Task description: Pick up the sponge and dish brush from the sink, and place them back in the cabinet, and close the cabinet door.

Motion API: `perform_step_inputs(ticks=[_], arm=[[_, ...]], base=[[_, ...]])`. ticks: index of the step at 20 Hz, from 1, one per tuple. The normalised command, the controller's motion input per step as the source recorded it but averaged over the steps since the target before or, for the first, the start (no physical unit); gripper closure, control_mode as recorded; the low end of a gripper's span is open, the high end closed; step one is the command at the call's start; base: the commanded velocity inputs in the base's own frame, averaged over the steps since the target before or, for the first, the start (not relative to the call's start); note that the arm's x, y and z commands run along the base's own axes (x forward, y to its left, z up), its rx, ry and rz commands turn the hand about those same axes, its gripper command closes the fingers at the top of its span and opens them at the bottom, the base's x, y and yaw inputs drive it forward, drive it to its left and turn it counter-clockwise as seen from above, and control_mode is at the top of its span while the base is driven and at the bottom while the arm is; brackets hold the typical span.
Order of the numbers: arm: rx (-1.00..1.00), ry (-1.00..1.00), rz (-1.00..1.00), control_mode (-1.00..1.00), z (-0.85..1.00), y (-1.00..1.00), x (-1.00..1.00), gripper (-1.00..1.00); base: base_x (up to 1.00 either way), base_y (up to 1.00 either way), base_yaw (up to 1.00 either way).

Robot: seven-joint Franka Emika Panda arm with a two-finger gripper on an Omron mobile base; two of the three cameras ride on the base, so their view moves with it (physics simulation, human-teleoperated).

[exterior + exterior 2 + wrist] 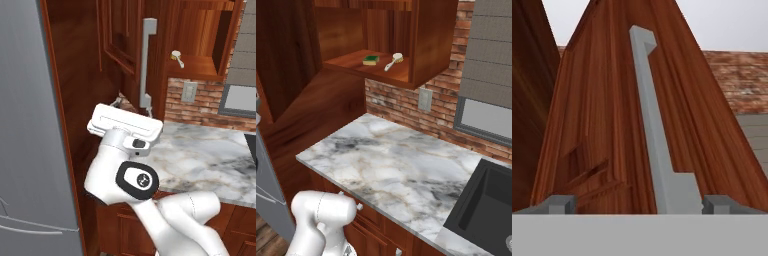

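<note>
Overhead, cabinet door ajar, its bar handle upright between the released fingers.

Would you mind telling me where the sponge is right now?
In the right base view, the sponge lies on the open cabinet's shelf, left of the brush.

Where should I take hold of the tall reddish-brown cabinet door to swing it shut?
Grip the long vertical silver bar handle near its lower end, coming straight at the face of the reddish-brown wooden cabinet door. The bar stands off the panel, so the open gripper can probably straddle it, one of its fingers on each side.
</note>
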Motion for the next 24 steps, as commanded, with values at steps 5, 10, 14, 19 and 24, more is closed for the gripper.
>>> perform_step_inputs(ticks=[5, 10, 14, 19, 24], arm=[[0.0, -0.02, 0.0, -1.0, 0.0, -0.67, 0.04, -1.0], [0.0, -0.01, 0.0, -1.0, 0.0, -0.68, 0.09, -1.0], [0.0, 0.0, 0.0, -1.0, 0.0, -0.65, 0.14, -1.0], [0.0, 0.0, 0.0, -1.0, 0.0, -0.62, 0.15, -1.0], [0.0, 0.0, 0.0, -1.0, 0.0, -0.58, 0.17, -1.0]], base=[[0.0, 0.0, 0.0], [0.0, 0.0, 0.0], [0.0, 0.0, 0.0], [0.0, 0.0, 0.0], [0.0, 0.0, 0.0]])
